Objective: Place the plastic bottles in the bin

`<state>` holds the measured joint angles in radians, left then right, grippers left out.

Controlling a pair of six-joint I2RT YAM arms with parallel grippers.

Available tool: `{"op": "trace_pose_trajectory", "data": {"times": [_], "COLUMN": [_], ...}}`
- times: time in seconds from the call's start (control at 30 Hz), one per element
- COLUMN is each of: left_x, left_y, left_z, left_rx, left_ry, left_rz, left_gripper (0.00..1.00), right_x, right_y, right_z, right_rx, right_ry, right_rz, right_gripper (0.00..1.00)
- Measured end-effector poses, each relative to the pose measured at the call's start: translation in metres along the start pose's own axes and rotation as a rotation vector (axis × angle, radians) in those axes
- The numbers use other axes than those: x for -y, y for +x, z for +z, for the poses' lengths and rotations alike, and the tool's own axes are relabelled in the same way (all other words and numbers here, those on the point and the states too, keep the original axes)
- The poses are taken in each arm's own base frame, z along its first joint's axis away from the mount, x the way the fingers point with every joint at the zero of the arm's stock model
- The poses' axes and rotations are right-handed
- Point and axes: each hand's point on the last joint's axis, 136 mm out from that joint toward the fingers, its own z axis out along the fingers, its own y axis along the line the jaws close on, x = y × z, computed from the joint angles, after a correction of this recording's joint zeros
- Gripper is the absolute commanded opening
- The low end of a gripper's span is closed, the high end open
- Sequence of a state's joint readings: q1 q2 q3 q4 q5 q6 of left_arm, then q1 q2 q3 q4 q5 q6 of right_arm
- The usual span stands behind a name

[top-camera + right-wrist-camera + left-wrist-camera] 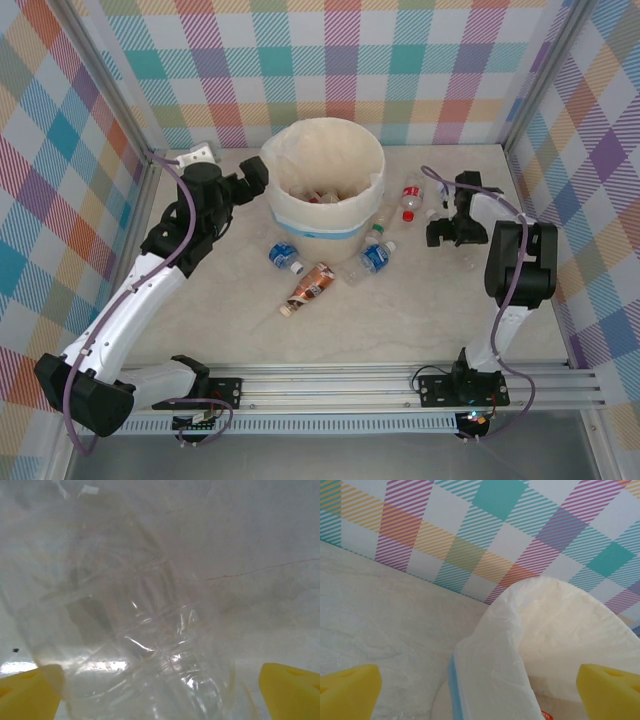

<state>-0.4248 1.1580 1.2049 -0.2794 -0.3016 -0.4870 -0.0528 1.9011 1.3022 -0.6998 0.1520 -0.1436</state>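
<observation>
Down low over the surface (230,330) with the right claw (455,232), pads (287,692) spread wide, clamped on nothing. Straight ahead of that claw and between the pads: a clear crumpled bottle (135,630), lying on the surface, close against the camera. Long axis too blurred by glare to call.

Away to that claw's left, past a red-labelled bottle (410,195): the bin (300,215), with what look like bottles inside. Up at the bin's far side from the right claw: the left claw (255,175), pads (350,690) likewise apart and empty, the liner (490,670) between them.

Loose in front of the bin: a green-capped bottle (377,232), two blue-labelled bottles (283,254), a brown bottle (308,285).

Nearer arm for the clear bottle, plainly: the right. Probably next: close, lift, swing left over the rim.
</observation>
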Motion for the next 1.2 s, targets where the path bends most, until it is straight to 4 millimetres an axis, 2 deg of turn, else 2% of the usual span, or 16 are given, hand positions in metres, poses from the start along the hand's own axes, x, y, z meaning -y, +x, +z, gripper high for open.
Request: {"op": "trace_pose_trajectory", "data": {"times": [0.1, 0.23, 0.47, 0.67, 0.83, 0.97, 1.2], "left_x": [-0.007, -0.012, -0.013, -0.016, -0.019, -0.025, -0.054], "left_y": [0.005, 0.004, 0.005, 0.012, 0.015, 0.018, 0.028], "left_z": [0.002, 0.004, 0.005, 0.011, 0.012, 0.012, -0.003], "left_rx": [-0.009, -0.008, -0.011, -0.033, -0.044, -0.054, -0.047], "left_ry": [-0.017, -0.031, -0.031, -0.046, -0.059, -0.082, -0.169], "left_rz": [-0.011, -0.023, -0.030, -0.023, -0.031, -0.027, -0.011], "left_gripper": [1.00, 1.00, 1.00, 1.00, 1.00, 1.00, 1.00], "right_x": [-0.001, -0.002, -0.005, -0.005, -0.009, -0.013, -0.028], "right_y": [0.006, 0.007, 0.007, 0.002, -0.007, -0.018, -0.025], "right_z": [0.010, 0.012, 0.012, 0.001, -0.029, -0.068, -0.135], "right_rx": [-0.038, -0.049, -0.050, -0.014, 0.085, 0.205, 0.425], "right_ry": [-0.004, -0.004, 0.004, 0.011, -0.012, -0.019, -0.095], "right_rz": [-0.018, -0.037, -0.048, -0.038, -0.014, -0.009, 0.009], "right_gripper": [0.93, 0.74, 0.63, 0.56, 0.53, 0.51, 0.47]}}
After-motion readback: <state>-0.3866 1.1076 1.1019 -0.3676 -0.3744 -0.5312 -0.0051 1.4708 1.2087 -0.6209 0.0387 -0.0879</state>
